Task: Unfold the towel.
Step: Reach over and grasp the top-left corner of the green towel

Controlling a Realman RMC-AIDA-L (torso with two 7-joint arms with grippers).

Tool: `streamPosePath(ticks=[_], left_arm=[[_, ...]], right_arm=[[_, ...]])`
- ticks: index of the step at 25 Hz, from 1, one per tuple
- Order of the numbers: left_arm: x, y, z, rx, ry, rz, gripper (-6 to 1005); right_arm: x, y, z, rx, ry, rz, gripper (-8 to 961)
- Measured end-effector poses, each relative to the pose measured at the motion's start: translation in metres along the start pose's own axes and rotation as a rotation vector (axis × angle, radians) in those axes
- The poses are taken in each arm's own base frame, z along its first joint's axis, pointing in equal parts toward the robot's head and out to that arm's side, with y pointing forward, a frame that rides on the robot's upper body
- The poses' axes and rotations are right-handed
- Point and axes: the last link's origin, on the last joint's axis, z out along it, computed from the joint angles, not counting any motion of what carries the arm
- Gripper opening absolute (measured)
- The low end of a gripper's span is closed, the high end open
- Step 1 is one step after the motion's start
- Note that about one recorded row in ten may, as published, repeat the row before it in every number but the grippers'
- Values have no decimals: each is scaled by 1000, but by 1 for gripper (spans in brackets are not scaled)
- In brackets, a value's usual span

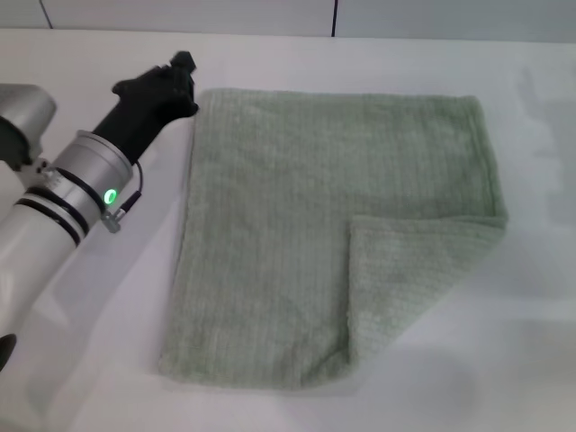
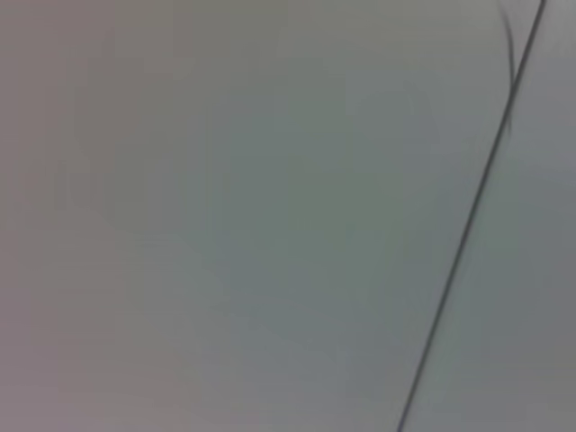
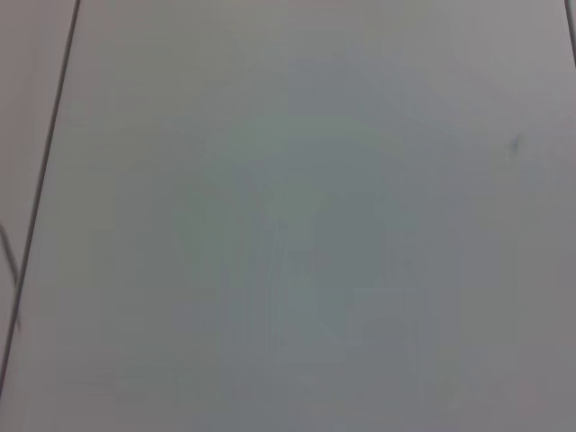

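The white desk filled nearly the whole head view, with a pale tiled wall at its far edge. Both wrist views showed only a blank pale surface crossed by a thin dark seam, and nothing of the work.

The towel lay flat on the middle of the desk, spread over most of its width. It was open for the most part, but its near right corner was turned back over the cloth, making a triangular flap whose crease ran from the right edge down to the near edge.

The left arm reached in from the left side, a green light glowing on its silver wrist ring. Its black left gripper hung just beside the towel's far left corner, not clearly touching it. The gripper was pressed together. The right gripper was nowhere in the head view.

The unfolding looked nearly done, with the folded corner as the one remaining part. The next move probably called for a gripper to pinch the tip of that flap and draw it outward toward the near right, then lay it flat without dragging the rest of the cloth.
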Motion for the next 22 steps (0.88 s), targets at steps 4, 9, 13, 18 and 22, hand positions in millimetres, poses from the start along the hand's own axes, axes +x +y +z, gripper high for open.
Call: streamPosePath(ticks=[4,9,13,18,22], left_arm=[[-9,7,8,-5,-81,2,-2],[-15,15,14,-11,-143,17,-2],[-21,17,21,5,-206,30,-2],[-24,17,25,24,-249,38,-2],[-25,17,26,26,-256,39,-2]], right_arm=[[-1,1,1,-2,-4,4,752],[-1,2,1,-6,-2,3,752],[0,4,1,-18,0,1,751],[0,6,1,-29,1,-1,751],[0,7,2,-33,1,0,751]])
